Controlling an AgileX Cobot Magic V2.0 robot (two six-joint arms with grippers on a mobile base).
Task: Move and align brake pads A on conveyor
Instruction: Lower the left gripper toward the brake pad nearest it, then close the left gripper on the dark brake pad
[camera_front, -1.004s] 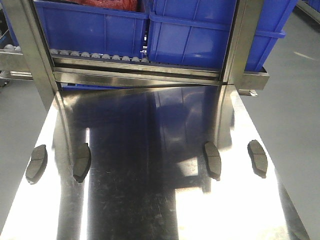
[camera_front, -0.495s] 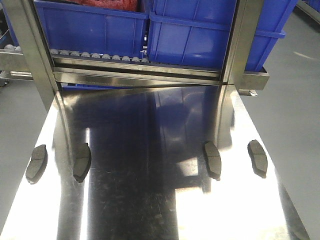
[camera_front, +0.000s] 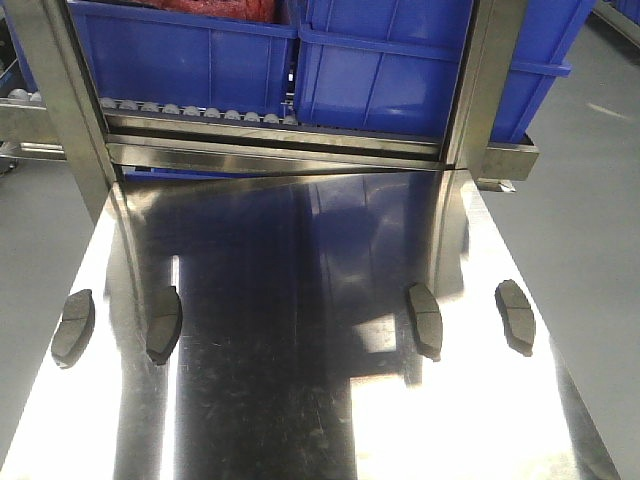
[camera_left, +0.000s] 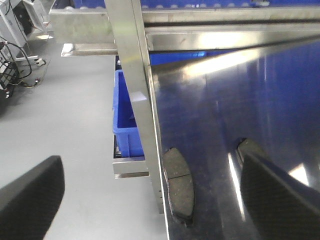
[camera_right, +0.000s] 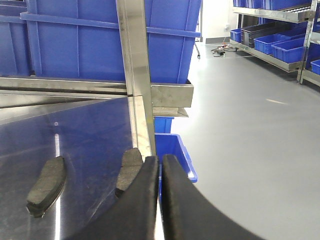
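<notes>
four pads (camera_front: 164, 322) lie on the desk (camera_front: 300, 420), two near each side edge. left end effector (camera_left: 150, 170) gapes wide, right end effector (camera_right: 160, 167) pinched together, empty. a clumsy nudge could slide the outer pads off the slick steel.

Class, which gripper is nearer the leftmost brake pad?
Left. The left gripper faces the leftmost pad from close by, jaws open; the right gripper is at the opposite side, by the rightmost pad.

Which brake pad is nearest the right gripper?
The rightmost brake pad, the only one lying just beside the shut right gripper in the right wrist view.
</notes>
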